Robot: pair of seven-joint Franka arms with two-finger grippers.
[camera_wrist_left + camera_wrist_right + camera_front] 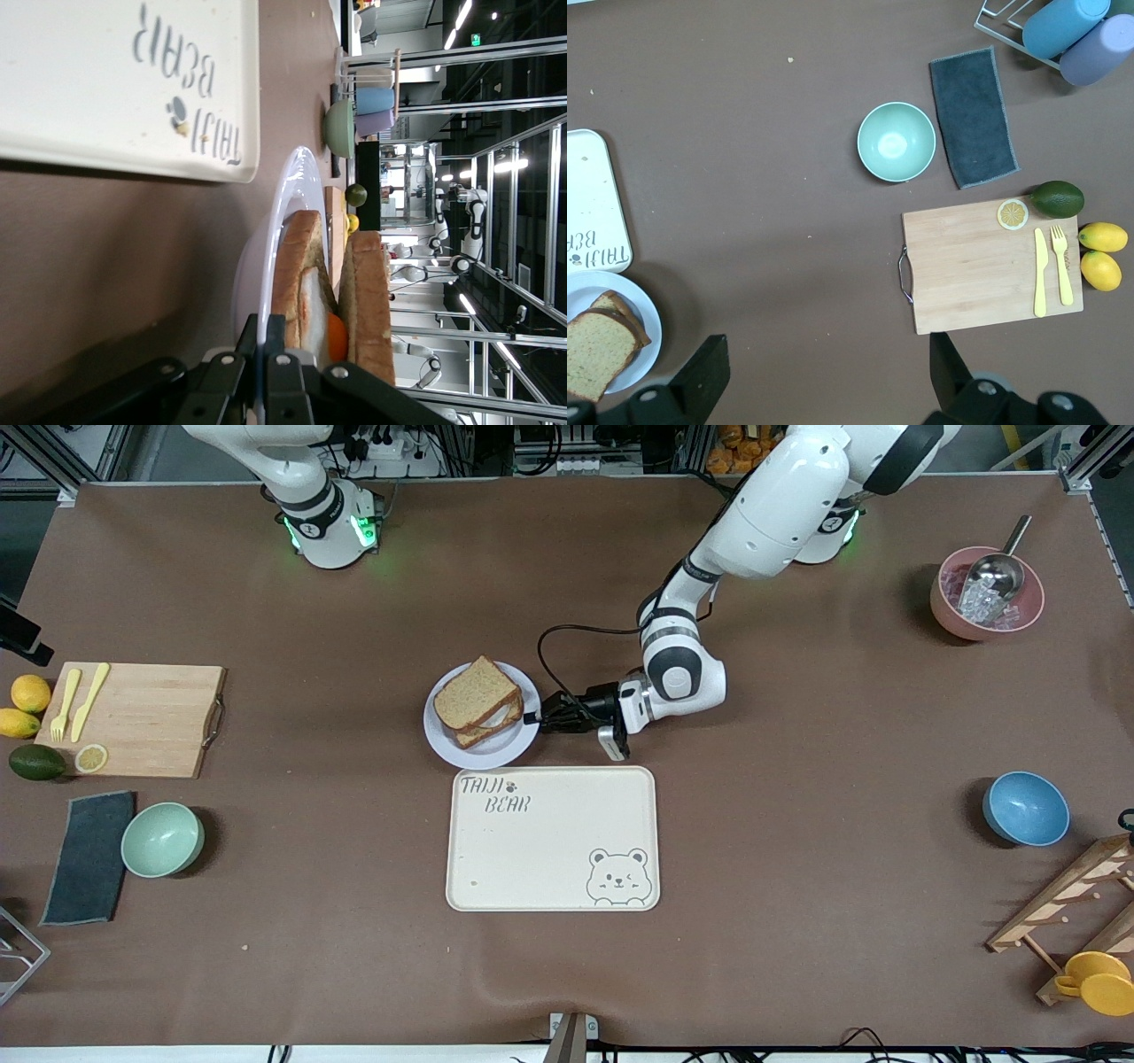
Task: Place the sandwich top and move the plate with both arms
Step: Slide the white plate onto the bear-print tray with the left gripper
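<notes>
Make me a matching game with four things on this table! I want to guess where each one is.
Things:
1. sandwich top
2. yellow fork
3. metal scoop
4. left gripper

Places:
A. in the pink bowl
B. shut on the plate rim
C. on the wooden cutting board
D. on top of the sandwich

Pairs: 1-D, 2-C, 3-A, 4-B
</notes>
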